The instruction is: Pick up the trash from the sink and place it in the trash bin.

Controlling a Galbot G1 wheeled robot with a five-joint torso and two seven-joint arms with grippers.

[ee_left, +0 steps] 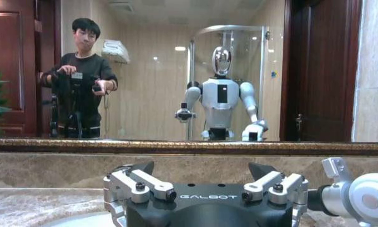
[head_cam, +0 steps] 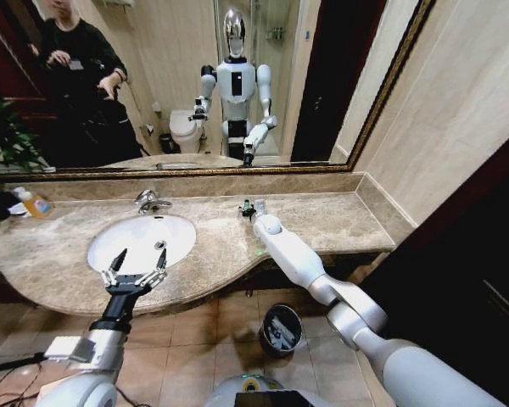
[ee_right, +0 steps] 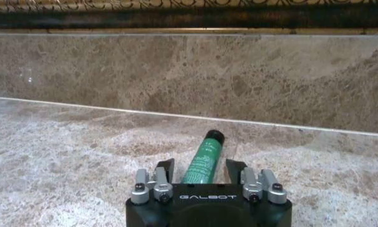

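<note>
Right claw (ee_right: 200, 174) is part open around a small green tube (ee_right: 203, 160) with black cap; left claw (head_cam: 139, 258) gapes wide.

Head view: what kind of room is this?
Most likely a hotel-style bathroom: a white oval sink with chrome tap set in a brown-beige marble counter, a wide gold-framed wall mirror, and a white toilet reflected in it.

Sink (head_cam: 182, 227) set in counter (head_cam: 339, 225), tap (head_cam: 151, 202) behind it; left gripper (head_cam: 138, 261) over sink's front rim. Right gripper (head_cam: 249, 209) on counter right of sink, tube (ee_right: 203, 158) between its fingers. Bin (head_cam: 280, 329) on floor below counter edge
</note>
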